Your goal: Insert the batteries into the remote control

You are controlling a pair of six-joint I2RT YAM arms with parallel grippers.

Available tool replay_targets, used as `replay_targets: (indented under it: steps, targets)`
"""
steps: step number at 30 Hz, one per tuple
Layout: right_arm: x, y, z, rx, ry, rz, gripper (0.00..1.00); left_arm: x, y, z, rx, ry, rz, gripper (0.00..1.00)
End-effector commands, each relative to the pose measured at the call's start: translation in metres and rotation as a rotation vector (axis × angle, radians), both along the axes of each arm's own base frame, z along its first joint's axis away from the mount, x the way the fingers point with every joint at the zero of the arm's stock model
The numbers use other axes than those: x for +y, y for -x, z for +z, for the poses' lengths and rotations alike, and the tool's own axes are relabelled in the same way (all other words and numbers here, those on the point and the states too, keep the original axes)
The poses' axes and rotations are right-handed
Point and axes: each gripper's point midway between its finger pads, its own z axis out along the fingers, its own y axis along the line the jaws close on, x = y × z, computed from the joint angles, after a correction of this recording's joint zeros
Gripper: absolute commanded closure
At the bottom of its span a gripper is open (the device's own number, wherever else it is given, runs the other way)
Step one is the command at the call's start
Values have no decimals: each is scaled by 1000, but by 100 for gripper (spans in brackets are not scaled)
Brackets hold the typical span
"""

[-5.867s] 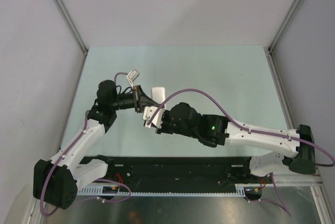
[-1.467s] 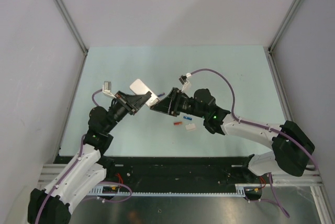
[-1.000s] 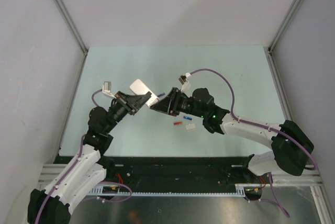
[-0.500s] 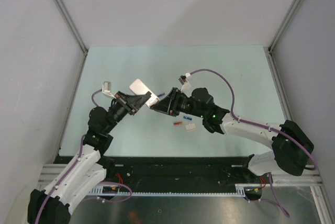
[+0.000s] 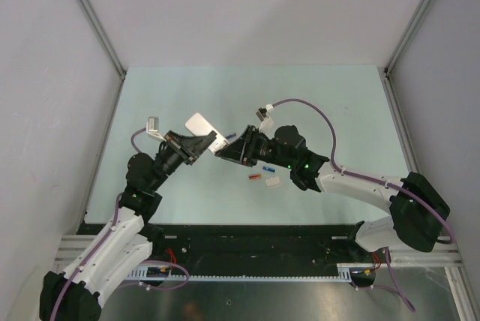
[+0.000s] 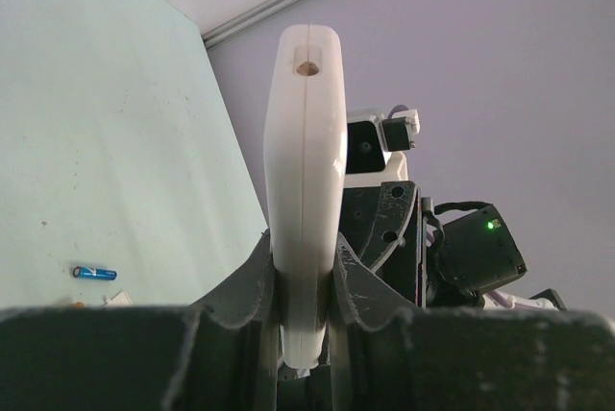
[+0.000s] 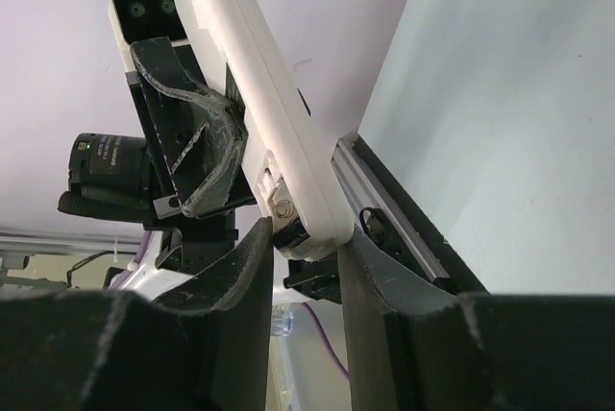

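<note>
**A:** Starting at our left, what do we have?

**B:** Our left end effector [image 6: 306, 250] is clamped on the remote control [image 6: 306, 142]. It holds the remote off the tabletop [image 5: 322, 103], between our two arms and edge-on to its own camera.

**A:** And to the right of that?

**B:** Our right end effector [image 7: 306, 238] has its fingers set narrow about the remote's lower end. A round metal end [image 7: 284, 207] shows in a recess there. We cannot tell whether the fingers grip a battery.

**A:** Any loose ones?

**B:** A blue battery [image 5: 267, 167] and an orange-red battery [image 5: 254, 178] lie on the tabletop under our right arm, just beside the white cover piece [image 5: 273, 181].

**A:** So how do we seat this one well?

**B:** We judge that the left should stay rigid while the right does all the pushing. We push along the recess against the spring contact first, then press flat. We go gently, since a sideways shove could twist the remote out of our left clamp.
</note>
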Motion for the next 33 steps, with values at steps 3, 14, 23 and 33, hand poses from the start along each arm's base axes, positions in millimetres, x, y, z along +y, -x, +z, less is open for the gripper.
replay_targets:
  steps: [3,14,23,33]
  targets:
    - [-6,-9,8,-45,22,-42,100,-1,6,21,-72,34,-13,100]
    - [-9,-11,26,-59,-31,-60,47,-1,6,17,-59,35,-14,100]
    - [-16,-17,36,-80,-43,-105,48,-3,4,13,7,80,-31,100]
    - [-7,-10,29,-72,-42,-54,56,-3,4,13,12,84,-27,100]
